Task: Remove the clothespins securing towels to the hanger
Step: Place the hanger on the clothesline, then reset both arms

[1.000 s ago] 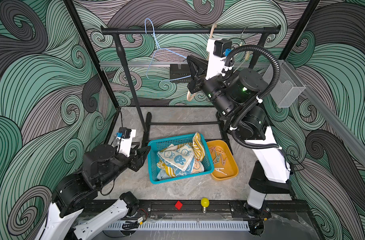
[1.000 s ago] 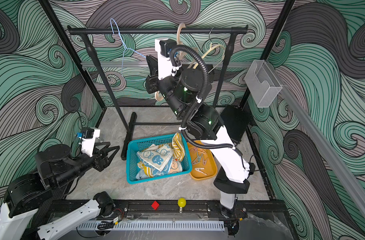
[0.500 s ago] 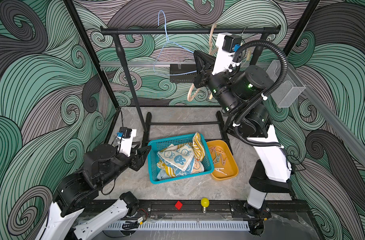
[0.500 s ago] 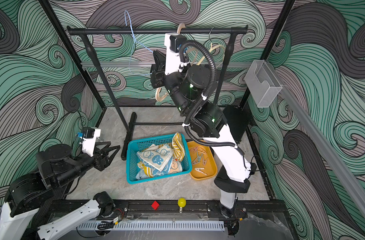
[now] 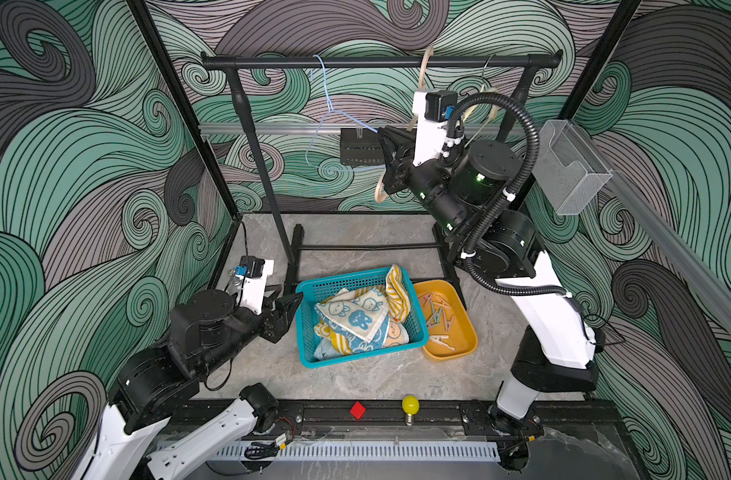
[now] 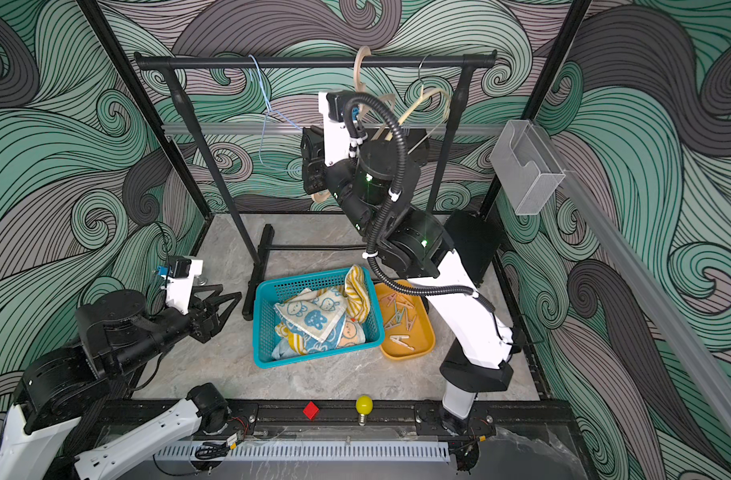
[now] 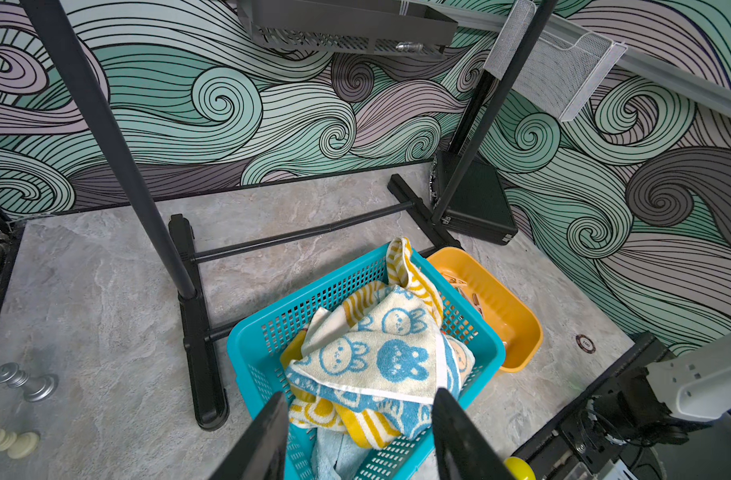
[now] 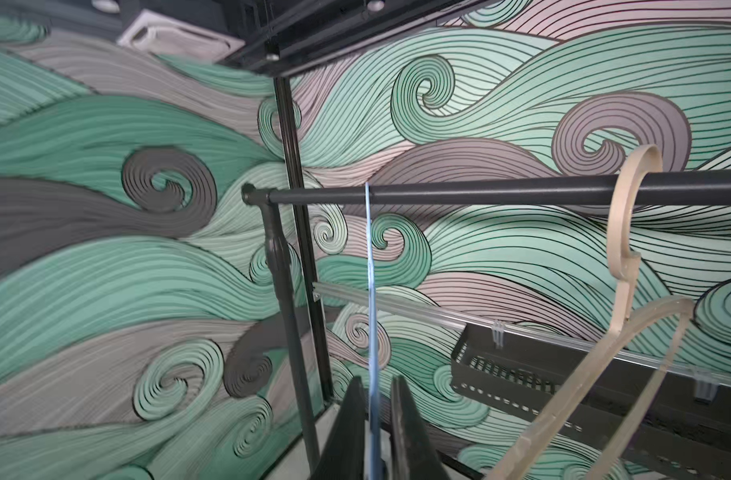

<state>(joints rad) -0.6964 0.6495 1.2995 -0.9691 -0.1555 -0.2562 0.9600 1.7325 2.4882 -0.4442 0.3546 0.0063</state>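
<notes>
Grey stone-patterned counter [image 5: 355,232], enclosed by green and mauve swirl-printed walls [image 5: 85,166]. A black garment rail [image 5: 376,63] stands along the rear edge, carrying a blue wire hanger [image 8: 372,291] and a beige hanger [image 8: 629,232].

The towels [image 5: 355,320] lie heaped in a teal basket [image 5: 306,332] near the counter's middle. The clothespins [image 5: 438,316] lie in an orange tray [image 5: 459,345] just beside it, toward the right edge.

The right arm reaches high toward the rail. Its pincer [image 8: 376,380] is narrowly parted, with the blue wire between the jaws and not visibly clamped.

The left arm sits low near the left edge. Its pincer [image 7: 359,395] has the jaws well apart, holds nothing and faces the basket.
</notes>
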